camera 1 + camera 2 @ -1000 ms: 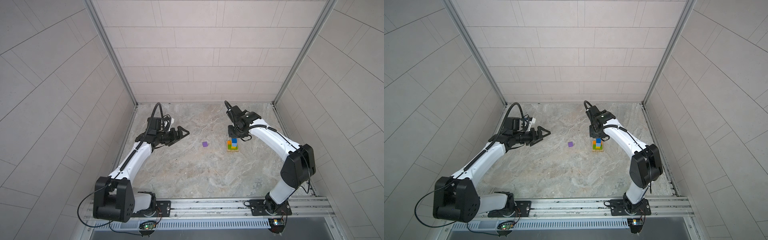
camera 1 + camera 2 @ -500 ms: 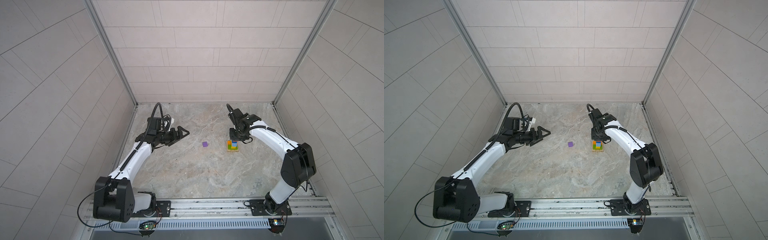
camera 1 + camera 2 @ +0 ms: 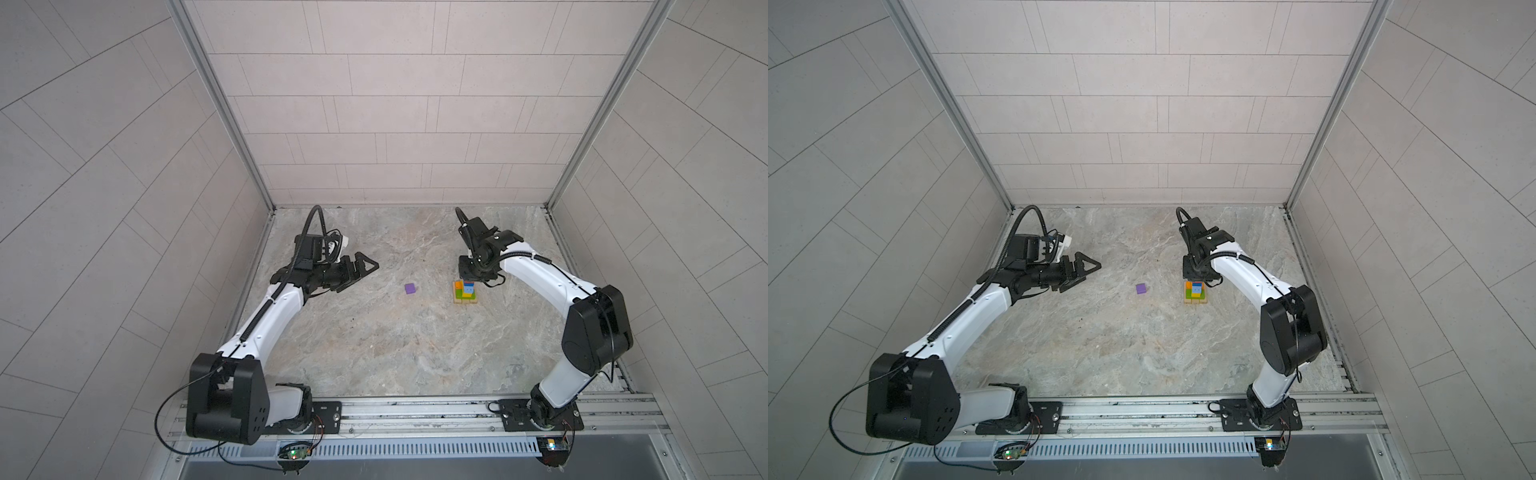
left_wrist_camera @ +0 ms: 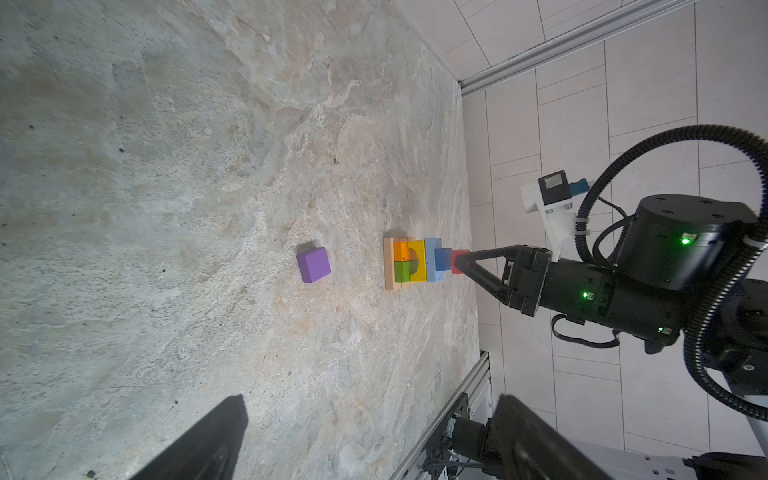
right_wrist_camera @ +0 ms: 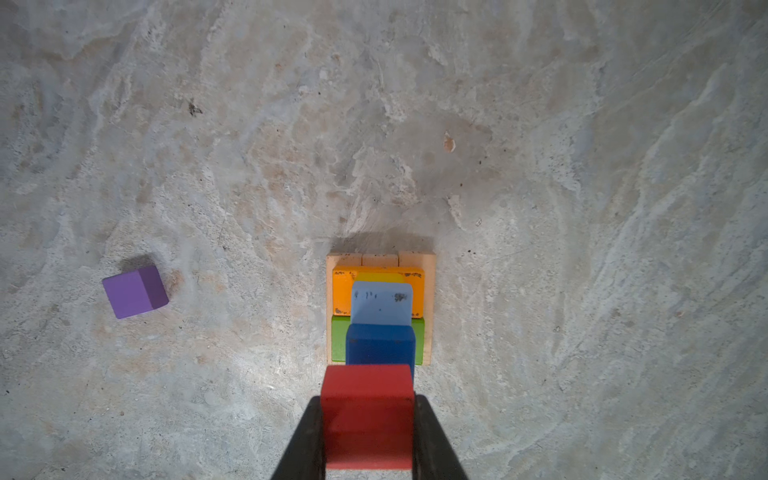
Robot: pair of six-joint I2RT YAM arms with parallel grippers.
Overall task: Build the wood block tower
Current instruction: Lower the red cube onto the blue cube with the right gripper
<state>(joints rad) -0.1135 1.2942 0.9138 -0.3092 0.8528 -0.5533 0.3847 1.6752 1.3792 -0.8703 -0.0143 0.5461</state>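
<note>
Shows, in both top views, a grey-beige marbled stone tabletop (image 3: 374,353) boxed in by pale tiled walls (image 3: 395,104), with two white-and-black robot arms (image 3: 274,316) reaching in from 6 o'clock. Places the tower (image 3: 465,293), a small stack of painted wood blocks, at 3 o'clock of the tabletop's centre. Builds up, in the right wrist view, from a base of three plain tan wooden oblongs (image 5: 380,259) laid side by side, through an orange oblong (image 5: 343,293) beside a green oblong (image 5: 338,338), then a yellow oblong (image 5: 380,277), then a light-blue oblong (image 5: 382,303), to a dark blue cube (image 5: 380,345) on top. Hangs the right gripper (image 5: 368,397) straight over that stack, black fingers (image 5: 307,440) clenched on two opposite sides of a red wooden cube (image 5: 368,424), directly above the blue cube; touching it or just apart, cannot tell. Has a purple wooden cube (image 3: 410,288) lying alone on the stone at 9 o'clock of the tower, near it but apart. Sets the left gripper (image 3: 365,274) farther out at 9 o'clock of the purple cube, well apart from it, fingers (image 4: 208,440) spread wide and released, grasping nothing.
</note>
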